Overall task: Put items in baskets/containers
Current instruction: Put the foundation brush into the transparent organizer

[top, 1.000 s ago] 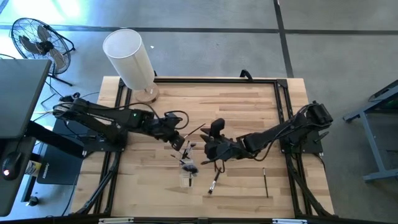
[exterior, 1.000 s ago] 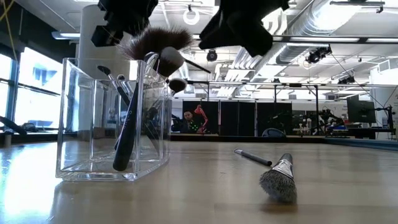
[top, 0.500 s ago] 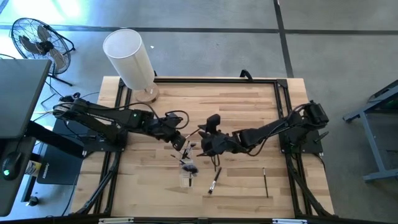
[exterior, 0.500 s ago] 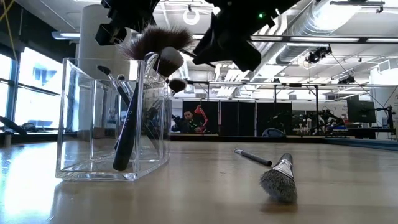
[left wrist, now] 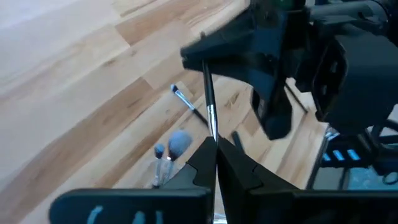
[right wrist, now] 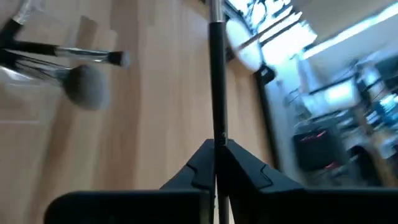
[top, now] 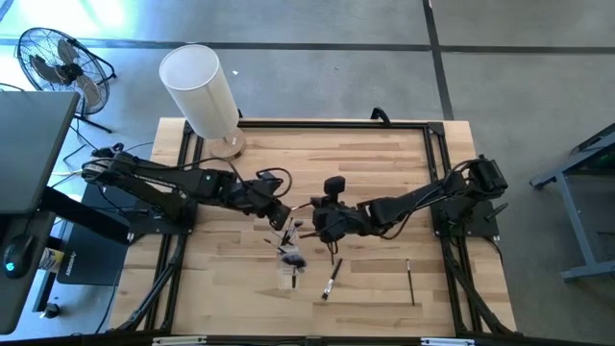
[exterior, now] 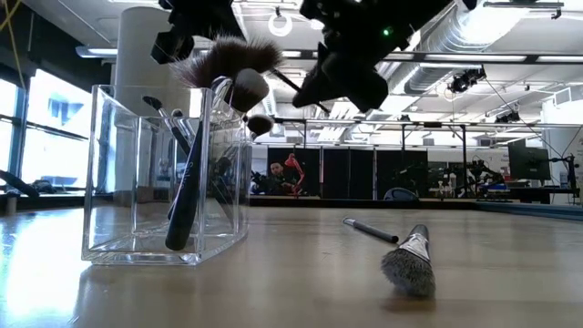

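One thin makeup brush (left wrist: 207, 93) with a dark handle and a silvery ferrule is held in the air between my two grippers. My left gripper (top: 282, 217) is shut on its ferrule end, and my right gripper (top: 317, 219) is shut on its handle. Just nearer the table's front stands the clear container (exterior: 168, 182), holding several brushes that lean on its walls. One of them has a wide fluffy head (exterior: 228, 59). Two loose brushes (top: 330, 279) (top: 410, 281) lie flat on the wood. My left gripper pinches the brush between its two fingers just past the silvery ferrule (left wrist: 212, 127), with the fingers lying along the brush. The brush is clear of the table. My right gripper pinches the dark handle (right wrist: 216, 134) between its two fingers, and the handle runs straight out ahead of them. It comes from the table's right side, facing my left gripper.
A tall white cylinder on a wooden base (top: 200, 91) stands at the table's far left corner. A fan (top: 58, 58) stands on the floor beyond the table's left side. Bare wood (top: 384, 163) stretches across the far half of the table.
My right gripper has closed on the brush that my left gripper holds in the air. The brushes in the container and on the wood have stayed where they were.
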`<action>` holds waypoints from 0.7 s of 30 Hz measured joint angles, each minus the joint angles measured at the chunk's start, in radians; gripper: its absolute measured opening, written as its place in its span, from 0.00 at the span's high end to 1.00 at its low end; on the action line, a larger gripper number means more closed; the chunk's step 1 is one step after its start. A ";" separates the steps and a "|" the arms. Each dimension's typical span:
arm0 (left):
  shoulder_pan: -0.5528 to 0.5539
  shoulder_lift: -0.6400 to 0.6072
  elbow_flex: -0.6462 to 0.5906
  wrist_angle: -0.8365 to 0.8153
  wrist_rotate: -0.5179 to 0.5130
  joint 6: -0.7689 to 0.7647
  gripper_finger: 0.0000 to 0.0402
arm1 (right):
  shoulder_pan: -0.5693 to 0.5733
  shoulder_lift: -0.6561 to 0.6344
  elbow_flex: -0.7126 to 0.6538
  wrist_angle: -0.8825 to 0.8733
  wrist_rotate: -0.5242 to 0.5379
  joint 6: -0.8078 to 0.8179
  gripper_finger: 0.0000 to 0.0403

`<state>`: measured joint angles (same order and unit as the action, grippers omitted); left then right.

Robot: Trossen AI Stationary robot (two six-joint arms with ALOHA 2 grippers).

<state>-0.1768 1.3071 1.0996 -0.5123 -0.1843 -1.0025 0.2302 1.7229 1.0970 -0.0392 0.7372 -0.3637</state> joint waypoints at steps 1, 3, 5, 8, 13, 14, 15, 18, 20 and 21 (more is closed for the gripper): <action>0.001 0.000 0.000 -0.003 0.000 0.017 0.98 | 0.000 0.000 0.001 -0.036 0.000 0.046 0.96; 0.001 0.000 0.000 -0.008 -0.001 0.045 0.96 | 0.000 0.000 0.001 -0.108 0.002 0.148 0.98; 0.000 0.000 0.000 -0.006 -0.002 0.064 0.93 | 0.002 0.000 0.001 -0.168 -0.006 0.274 0.97; 0.000 0.000 0.000 -0.007 -0.003 0.083 0.87 | 0.022 -0.001 0.001 -0.288 -0.005 0.468 0.98; 0.001 -0.004 -0.001 -0.045 -0.005 0.169 0.80 | 0.082 -0.032 0.001 -0.436 -0.005 0.744 0.98; 0.000 -0.013 -0.002 -0.065 -0.005 0.176 0.79 | 0.099 -0.045 0.001 -0.444 -0.001 0.793 0.98; 0.000 -0.028 -0.002 -0.092 -0.008 0.179 0.79 | 0.118 -0.059 0.001 -0.438 0.004 0.834 0.98; -0.017 -0.081 -0.002 -0.205 -0.031 0.185 0.79 | 0.170 -0.093 0.001 -0.337 -0.017 0.900 0.98; -0.042 -0.097 -0.002 -0.275 -0.050 0.186 0.80 | 0.194 -0.095 0.001 -0.205 -0.036 0.902 0.98; -0.058 -0.100 -0.002 -0.314 -0.055 0.187 0.81 | 0.200 -0.086 0.001 -0.123 -0.056 0.890 0.98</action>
<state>-0.2347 1.2071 1.0977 -0.8263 -0.2396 -0.8158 0.4306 1.6366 1.0985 -0.1618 0.6812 0.5266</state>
